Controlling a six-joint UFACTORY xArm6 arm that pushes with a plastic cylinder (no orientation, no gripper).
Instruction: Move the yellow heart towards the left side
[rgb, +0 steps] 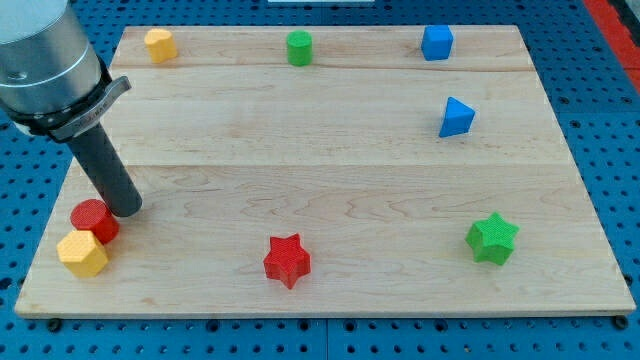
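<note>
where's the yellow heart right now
The yellow heart sits at the board's top-left corner in the camera view, left of the green cylinder, far above my tip.

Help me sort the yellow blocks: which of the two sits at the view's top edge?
The yellow heart block, at the wooden board's top-left corner. The yellow hexagonal block sits bottom-left, touching the red cylinder beside my tip.

Arm: smooth grey metallic cylindrical housing (40, 50); dark clamp band around its base, small lug protruding at three o'clock; straight matte black rod below; my tip (125, 210) blunt, round.
</note>
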